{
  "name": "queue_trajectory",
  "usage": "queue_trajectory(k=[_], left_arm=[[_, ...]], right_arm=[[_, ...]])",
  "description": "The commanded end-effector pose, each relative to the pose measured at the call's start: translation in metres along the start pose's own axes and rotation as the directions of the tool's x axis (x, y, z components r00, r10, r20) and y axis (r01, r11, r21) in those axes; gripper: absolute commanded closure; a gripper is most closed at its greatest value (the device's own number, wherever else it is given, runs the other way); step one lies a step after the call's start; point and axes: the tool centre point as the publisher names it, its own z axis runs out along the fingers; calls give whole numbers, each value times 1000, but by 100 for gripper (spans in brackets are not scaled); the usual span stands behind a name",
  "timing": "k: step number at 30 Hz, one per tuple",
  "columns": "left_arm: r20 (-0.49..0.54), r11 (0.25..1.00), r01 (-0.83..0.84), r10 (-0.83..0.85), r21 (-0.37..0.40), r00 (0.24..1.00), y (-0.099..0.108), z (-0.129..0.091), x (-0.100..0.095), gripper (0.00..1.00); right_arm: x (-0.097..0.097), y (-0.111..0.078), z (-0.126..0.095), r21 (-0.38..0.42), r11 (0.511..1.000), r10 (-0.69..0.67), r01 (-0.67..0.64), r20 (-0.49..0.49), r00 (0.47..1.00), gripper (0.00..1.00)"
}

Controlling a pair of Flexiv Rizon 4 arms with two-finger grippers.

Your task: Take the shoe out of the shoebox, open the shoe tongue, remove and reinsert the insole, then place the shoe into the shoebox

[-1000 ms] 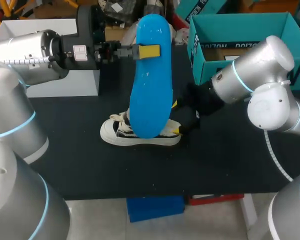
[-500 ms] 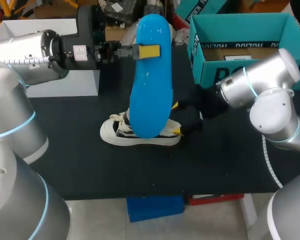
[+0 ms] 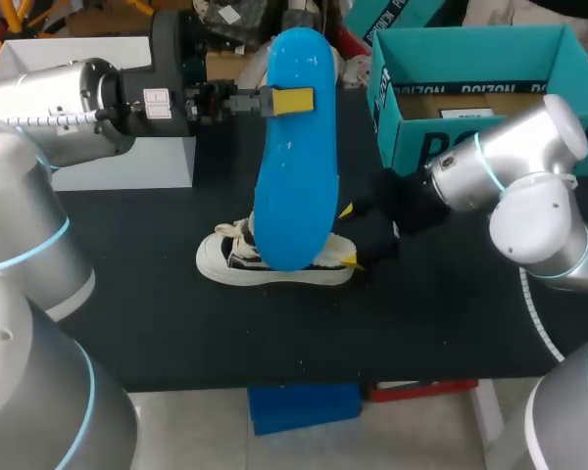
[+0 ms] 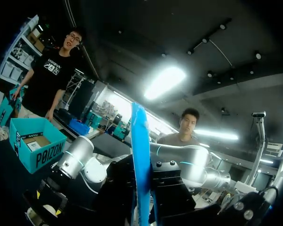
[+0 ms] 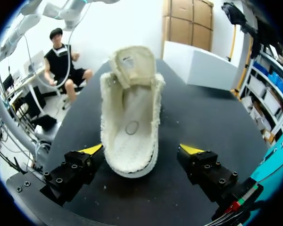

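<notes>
Left hand [image 3: 292, 100] pinches the blue insole [image 3: 296, 176] upright; right hand [image 5: 141, 149] spread astride the shoe [image 5: 130, 127] heel

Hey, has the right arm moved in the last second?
Yes. The right arm has swung toward the table's near edge, uncovering more of the shoebox's front wall; its end effector stays at the shoe's heel.

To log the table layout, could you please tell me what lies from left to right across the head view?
White box → blue insole → right gripper → teal shoebox. The shoe lies partly behind the insole, so I leave it out.
</notes>
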Motion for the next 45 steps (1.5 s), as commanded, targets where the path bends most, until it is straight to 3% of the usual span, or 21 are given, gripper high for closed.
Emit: queue_trajectory(k=[1,10,15,21,33,45], left_arm=[[5,1000,1,-1,-1,1000,0,1,1,100],[5,1000,1,-1,-1,1000,0,1,1,100],[5,1000,1,-1,-1,1000,0,1,1,100],[5,1000,1,-1,-1,1000,0,1,1,100],[5,1000,1,-1,-1,1000,0,1,1,100],[5,1000,1,-1,-1,1000,0,1,1,100]], right_arm=[[-1,8,-12,112,994,9,-9,2,1000,0],[-18,19,-24,365,931,5,-12,22,1000,0],[-29,33,-21,525,851,-14,-2,25,1000,0],[-34,51,-12,642,766,-32,-2,41,999,0],[-25,68,12,725,688,-10,-24,43,999,0],[-20,73,42,715,697,26,-46,39,999,0]])
